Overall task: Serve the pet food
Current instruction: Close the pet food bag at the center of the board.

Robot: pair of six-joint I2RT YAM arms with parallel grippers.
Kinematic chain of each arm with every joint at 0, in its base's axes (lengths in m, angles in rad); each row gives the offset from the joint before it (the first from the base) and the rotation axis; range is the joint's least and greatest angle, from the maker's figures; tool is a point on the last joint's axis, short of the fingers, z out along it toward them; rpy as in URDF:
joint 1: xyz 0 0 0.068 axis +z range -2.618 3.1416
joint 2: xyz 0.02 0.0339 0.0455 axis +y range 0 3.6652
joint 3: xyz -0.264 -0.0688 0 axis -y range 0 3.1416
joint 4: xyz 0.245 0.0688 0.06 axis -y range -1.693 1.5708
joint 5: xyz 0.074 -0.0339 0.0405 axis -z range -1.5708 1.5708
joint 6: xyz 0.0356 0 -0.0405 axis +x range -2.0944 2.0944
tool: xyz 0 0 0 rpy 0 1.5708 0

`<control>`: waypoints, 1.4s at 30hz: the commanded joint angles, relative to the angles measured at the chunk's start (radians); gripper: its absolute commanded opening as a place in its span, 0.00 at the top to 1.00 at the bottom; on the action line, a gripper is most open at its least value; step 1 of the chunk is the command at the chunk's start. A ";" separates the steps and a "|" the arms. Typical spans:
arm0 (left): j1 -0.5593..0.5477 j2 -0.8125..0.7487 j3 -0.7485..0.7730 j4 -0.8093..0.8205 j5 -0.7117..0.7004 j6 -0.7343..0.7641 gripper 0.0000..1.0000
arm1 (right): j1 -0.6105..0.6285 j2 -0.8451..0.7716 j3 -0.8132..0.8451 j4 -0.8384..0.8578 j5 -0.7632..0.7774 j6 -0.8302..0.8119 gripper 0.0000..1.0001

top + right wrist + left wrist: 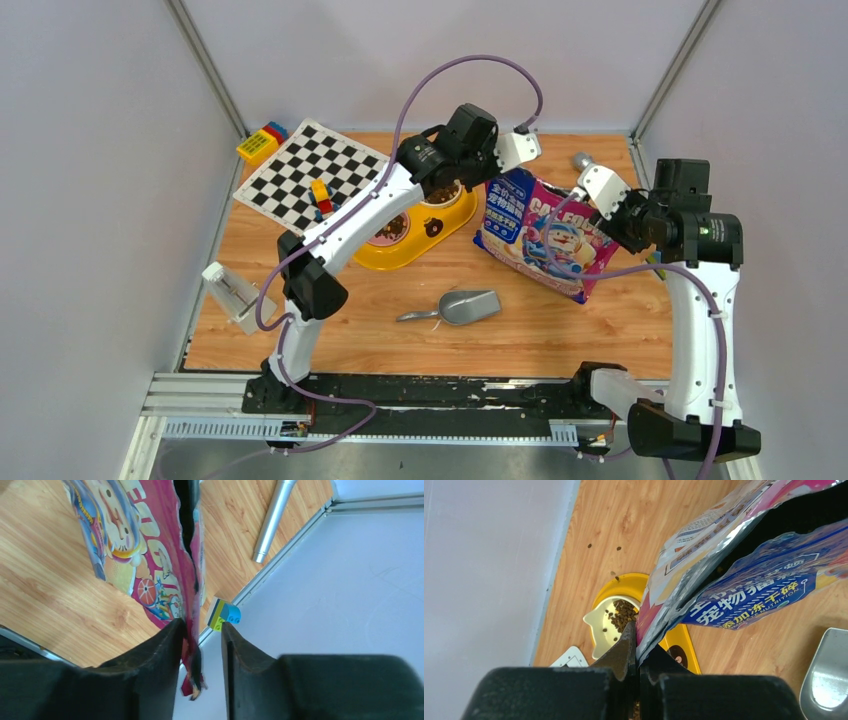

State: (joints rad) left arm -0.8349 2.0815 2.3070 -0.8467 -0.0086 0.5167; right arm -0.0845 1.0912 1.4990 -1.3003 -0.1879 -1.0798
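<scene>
With left claw (638, 652) pinching the glossy blue-and-pink bag (754, 595), right claw (202, 645) spread astride its edge, tip slowly so brown kibble pellets (624, 615) land in the yellow bowl (634, 582).

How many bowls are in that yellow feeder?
2: a near bowl left of a far bowl, both in the feeder, holding kibble, partly hidden by the left arm.

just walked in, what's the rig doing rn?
Both arms are on the glossy blue-and-pink cat-food bag. The left gripper is shut on its opened edge near the yellow double-bowl feeder. One bowl holds dark brown kibble; a few pellets lie on the wooden table. The right gripper straddles another edge, jaws apart. The grey metal scoop lies aside.
</scene>
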 commanded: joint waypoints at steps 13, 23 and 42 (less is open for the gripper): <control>0.030 -0.085 0.043 0.067 -0.079 0.001 1.00 | 0.003 -0.002 0.135 0.006 -0.004 -0.012 0.85; 0.030 -0.071 0.060 0.061 -0.068 -0.009 1.00 | 0.074 0.061 0.107 -0.003 -0.060 0.045 0.45; 0.030 -0.055 0.072 0.053 -0.068 -0.005 1.00 | 0.081 0.024 0.115 0.135 0.005 0.057 1.00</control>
State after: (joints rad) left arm -0.8349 2.0815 2.3108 -0.8520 -0.0151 0.5179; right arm -0.0021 1.1572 1.5288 -1.2869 -0.1917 -1.0275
